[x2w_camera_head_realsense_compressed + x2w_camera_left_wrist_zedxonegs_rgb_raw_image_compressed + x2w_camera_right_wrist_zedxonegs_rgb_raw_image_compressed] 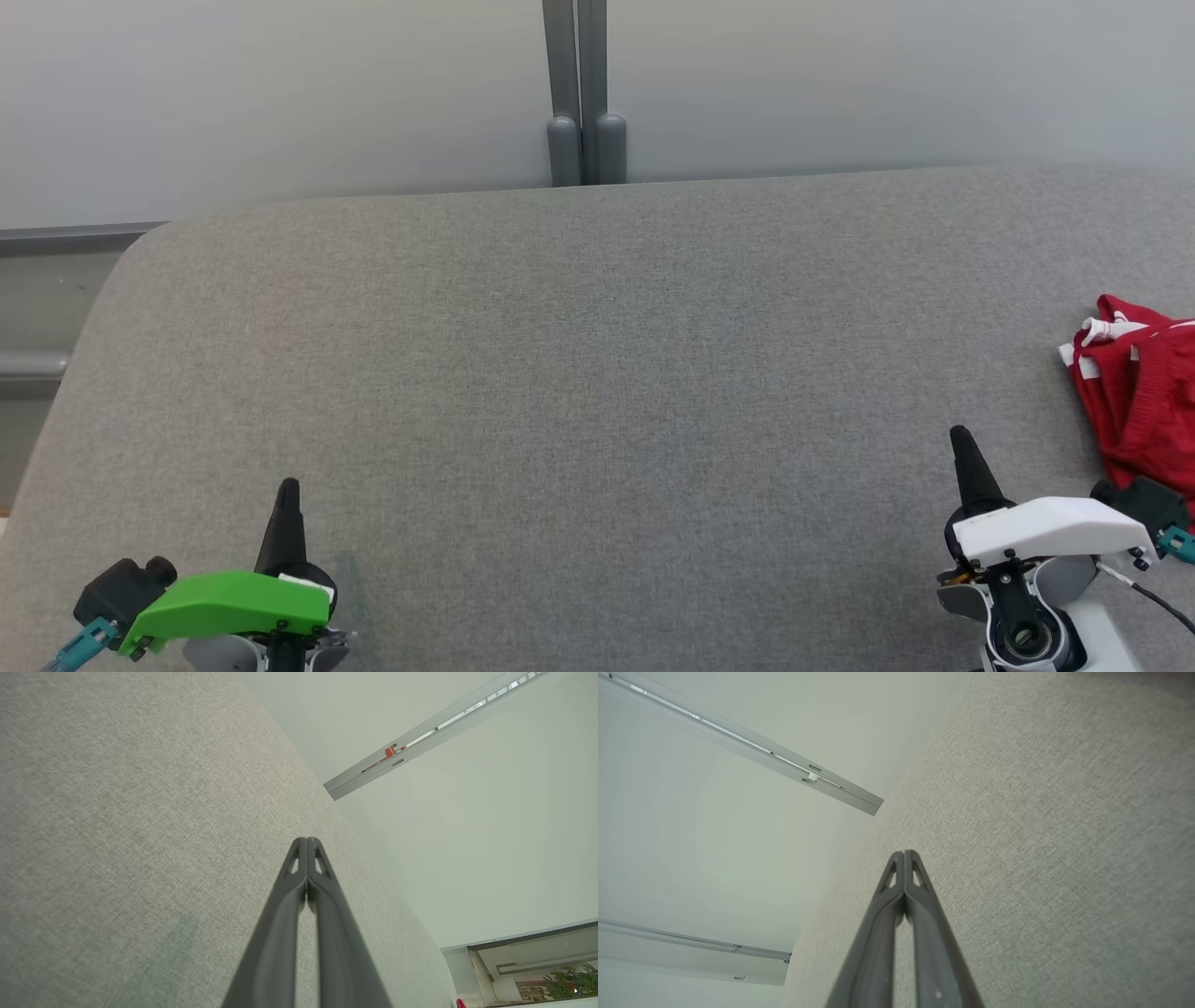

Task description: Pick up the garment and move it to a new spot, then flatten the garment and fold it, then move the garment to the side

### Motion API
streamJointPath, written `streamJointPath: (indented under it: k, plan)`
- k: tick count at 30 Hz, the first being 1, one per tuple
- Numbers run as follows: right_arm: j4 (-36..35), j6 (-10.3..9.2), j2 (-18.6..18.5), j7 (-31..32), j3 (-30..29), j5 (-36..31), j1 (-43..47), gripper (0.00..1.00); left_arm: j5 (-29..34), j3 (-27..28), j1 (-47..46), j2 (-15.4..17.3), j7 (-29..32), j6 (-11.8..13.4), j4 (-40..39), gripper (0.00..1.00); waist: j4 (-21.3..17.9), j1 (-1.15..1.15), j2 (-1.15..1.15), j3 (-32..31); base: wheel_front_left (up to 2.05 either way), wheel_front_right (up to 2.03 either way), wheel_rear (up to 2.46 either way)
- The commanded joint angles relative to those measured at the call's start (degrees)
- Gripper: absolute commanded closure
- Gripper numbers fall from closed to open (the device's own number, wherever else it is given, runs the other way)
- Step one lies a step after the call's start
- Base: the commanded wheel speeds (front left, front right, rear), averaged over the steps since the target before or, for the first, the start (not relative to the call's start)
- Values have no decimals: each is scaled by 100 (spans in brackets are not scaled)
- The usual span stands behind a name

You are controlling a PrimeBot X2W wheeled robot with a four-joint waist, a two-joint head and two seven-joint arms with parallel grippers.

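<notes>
At the near edge of the grey desk (597,355): both arms at rest, the garment untouched at far right.
On my left, the left gripper (288,499), under its green shell, has its long dark fingers pressed into one tapered point and holds nothing; I read that as a rest pose, low and clear of the work. The desk between the arms is flat woven cloth with rounded corners, which should let fabric slide. The right gripper (962,443), under its white shell, is likewise pinched together and empty, near the garment (1144,401). That is a crumpled red heap, soft, with white trim, cut off by the frame's right edge. I judge the pick-up not yet begun; the right arm is nearer.
</notes>
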Motion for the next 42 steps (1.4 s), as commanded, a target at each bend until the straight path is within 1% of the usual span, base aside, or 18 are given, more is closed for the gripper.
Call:
streamJointPath:
  k: [1,22,42]
  plan:
    - [-111,4,-37,49,-24,163,17,100,-164,44,-148,27,32,-43,-90,100,-1,0,0,0,0,0,0]
    - [-381,3,-45,388,-108,1427,97,100,-1393,245,-200,35,362,-176,-236,100,-27,0,0,0,0,0,0]
    - [-582,3,-51,637,-170,2370,173,100,-2299,397,-221,40,619,-272,-340,100,-50,0,0,-1,0,0,0]
